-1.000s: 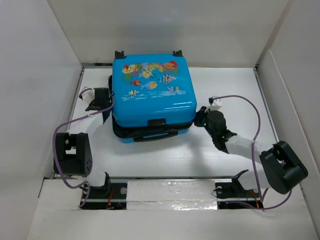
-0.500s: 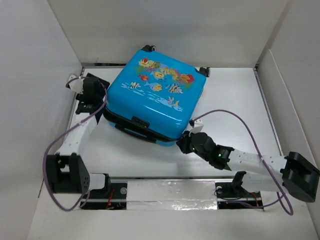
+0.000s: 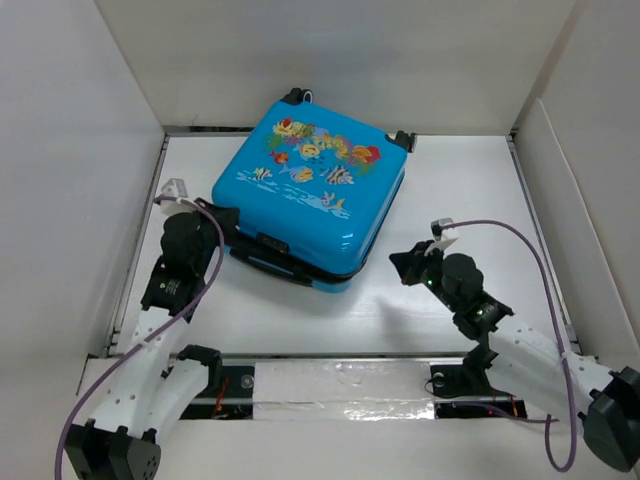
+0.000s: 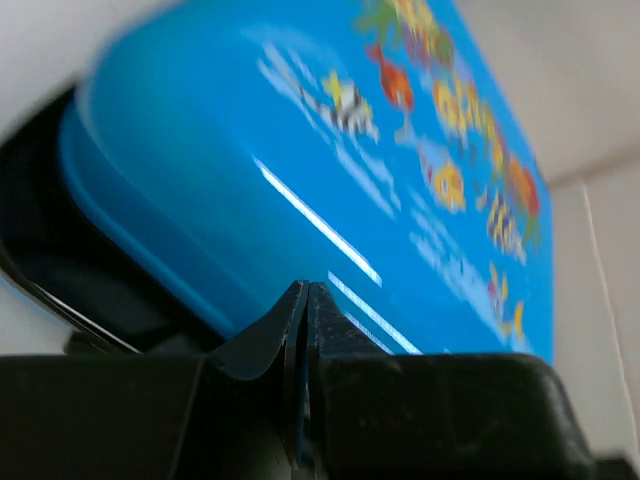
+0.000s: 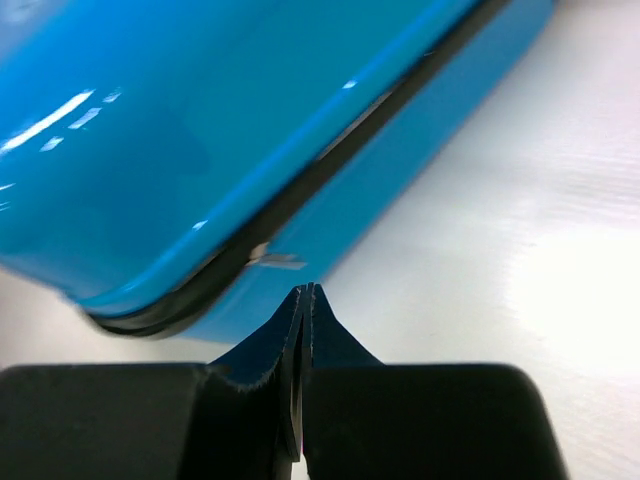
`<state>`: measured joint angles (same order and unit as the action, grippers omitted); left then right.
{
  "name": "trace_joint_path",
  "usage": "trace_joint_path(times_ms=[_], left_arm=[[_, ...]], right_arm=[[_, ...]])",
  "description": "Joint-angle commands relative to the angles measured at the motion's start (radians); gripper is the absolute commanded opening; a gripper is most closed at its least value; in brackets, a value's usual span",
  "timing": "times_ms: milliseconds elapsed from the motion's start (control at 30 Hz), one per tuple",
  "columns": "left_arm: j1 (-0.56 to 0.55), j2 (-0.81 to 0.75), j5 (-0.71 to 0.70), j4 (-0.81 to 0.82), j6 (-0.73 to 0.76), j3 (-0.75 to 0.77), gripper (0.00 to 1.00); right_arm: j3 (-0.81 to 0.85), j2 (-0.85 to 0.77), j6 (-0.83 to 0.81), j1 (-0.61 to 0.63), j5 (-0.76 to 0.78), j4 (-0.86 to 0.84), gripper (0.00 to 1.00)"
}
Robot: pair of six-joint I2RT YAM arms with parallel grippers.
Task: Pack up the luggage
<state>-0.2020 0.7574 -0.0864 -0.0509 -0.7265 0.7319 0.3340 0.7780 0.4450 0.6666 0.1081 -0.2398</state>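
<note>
The bright-blue luggage [image 3: 305,195] lies flat and closed on the white table, turned at an angle, fish print up, caster wheels at the far side. Its black zip seam and handle face the arms. My left gripper [image 3: 222,218] is shut and empty, right at the case's near-left corner; the blue shell [image 4: 300,170] fills its wrist view just beyond the tips [image 4: 305,290]. My right gripper [image 3: 403,264] is shut and empty, a short way off the case's near-right corner. In the right wrist view the tips [image 5: 303,292] point at the blue shell [image 5: 180,130] and its silver zip pull [image 5: 272,260].
White walls [image 3: 80,180] box in the table on the left, back and right. A taped rail [image 3: 340,385] runs along the near edge between the arm bases. Purple cables loop from both arms.
The left arm moved up beside the case's left side. The right gripper pulled back to the right, away from the near corner. The case shifted slightly.
</note>
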Motion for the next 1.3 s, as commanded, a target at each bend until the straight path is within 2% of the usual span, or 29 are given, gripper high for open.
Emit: trace_joint_path(times_ms=[0, 100, 167, 200, 233, 267, 300, 333, 367, 400, 467, 500, 567, 600, 667, 700, 733, 767, 867, 933, 967, 1000, 1100, 1200, 1267], left_arm=[[-0.013, -0.065, 0.27, 0.086, 0.117, -0.043, 0.0], [-0.013, -0.086, 0.281, 0.195, 0.125, 0.007, 0.0], [-0.013, -0.006, 0.33, 0.312, 0.089, 0.056, 0.0], [-0.013, 0.035, 0.408, 0.365, 0.063, 0.09, 0.0], [-0.026, 0.112, 0.44, 0.428, -0.005, 0.096, 0.0], [-0.072, 0.14, 0.435, 0.495, -0.01, 0.107, 0.0], [-0.144, 0.169, 0.265, 0.479, 0.03, 0.182, 0.0], [-0.327, 0.25, 0.16, 0.459, 0.141, 0.243, 0.0], [-0.42, 0.301, 0.057, 0.388, 0.209, 0.32, 0.0], [-0.498, 0.356, -0.134, 0.353, 0.273, 0.498, 0.0], [-0.661, 0.434, -0.252, 0.351, 0.373, 0.601, 0.0], [-0.701, 0.433, -0.31, 0.37, 0.395, 0.589, 0.06], [-0.791, 0.369, -0.367, 0.442, 0.392, 0.491, 0.13], [-0.816, 0.337, -0.403, 0.482, 0.375, 0.343, 0.12], [-0.873, 0.243, -0.432, 0.589, 0.38, 0.195, 0.0], [-0.943, 0.215, -0.506, 0.579, 0.409, 0.116, 0.0], [-0.976, 0.163, -0.554, 0.551, 0.42, 0.086, 0.0], [-1.0, 0.139, -0.588, 0.487, 0.418, 0.06, 0.0], [-1.039, 0.031, -0.619, 0.348, 0.307, -0.054, 0.0], [-1.039, -0.024, -0.625, 0.268, 0.163, -0.132, 0.05], [-1.039, -0.039, -0.627, 0.213, 0.123, -0.159, 0.07], [-1.039, -0.056, -0.625, 0.188, 0.083, -0.216, 0.09], [-1.039, -0.111, -0.604, 0.111, -0.06, -0.319, 0.16], [-1.039, -0.158, -0.566, 0.062, -0.158, -0.399, 0.17], [-1.039, -0.2, -0.546, 0.052, -0.186, -0.431, 0.18]], right_arm=[[-0.02, 0.05, -0.104, -0.119, -0.273, -0.218, 0.0], [-0.039, 0.095, -0.106, -0.162, -0.438, -0.298, 0.03], [-0.055, 0.128, -0.104, -0.173, -0.503, -0.387, 0.12], [-0.055, 0.139, -0.106, -0.173, -0.524, -0.406, 0.21], [-0.043, 0.148, -0.118, -0.173, -0.544, -0.383, 0.25], [-0.029, 0.153, -0.136, -0.173, -0.559, -0.345, 0.29], [-0.012, 0.15, -0.166, -0.173, -0.565, -0.307, 0.32], [-0.006, 0.145, -0.17, -0.164, -0.564, -0.279, 0.32], [-0.012, 0.139, -0.167, -0.138, -0.559, -0.288, 0.32], [-0.018, 0.138, -0.164, -0.128, -0.542, -0.291, 0.34], [-0.029, 0.132, -0.163, -0.108, -0.527, -0.277, 0.38], [-0.033, 0.129, -0.163, -0.099, -0.513, -0.276, 0.45], [-0.05, 0.13, -0.155, -0.087, -0.49, -0.294, 0.51], [-0.059, 0.141, -0.158, -0.087, -0.489, -0.308, 0.51], [-0.082, 0.165, -0.164, -0.087, -0.464, -0.407, 0.51], [-0.093, 0.182, -0.164, -0.105, -0.493, -0.439, 0.28], [-0.092, 0.219, -0.166, -0.142, -0.528, -0.488, 0.15], [-0.089, 0.239, -0.166, -0.159, -0.554, -0.507, 0.09], [-0.081, 0.311, -0.172, -0.217, -0.616, -0.582, 0.07], [-0.082, 0.345, -0.169, -0.239, -0.645, -0.654, 0.13], [-0.081, 0.378, -0.169, -0.261, -0.671, -0.671, 0.21], [-0.076, 0.392, -0.17, -0.271, -0.727, -0.685, 0.34], [-0.076, 0.456, -0.149, -0.285, -0.8, -0.775, 0.53], [-0.055, 0.519, -0.147, -0.265, -0.849, -0.816, 0.56], [-0.041, 0.543, -0.157, -0.248, -0.823, -0.805, 0.57]])
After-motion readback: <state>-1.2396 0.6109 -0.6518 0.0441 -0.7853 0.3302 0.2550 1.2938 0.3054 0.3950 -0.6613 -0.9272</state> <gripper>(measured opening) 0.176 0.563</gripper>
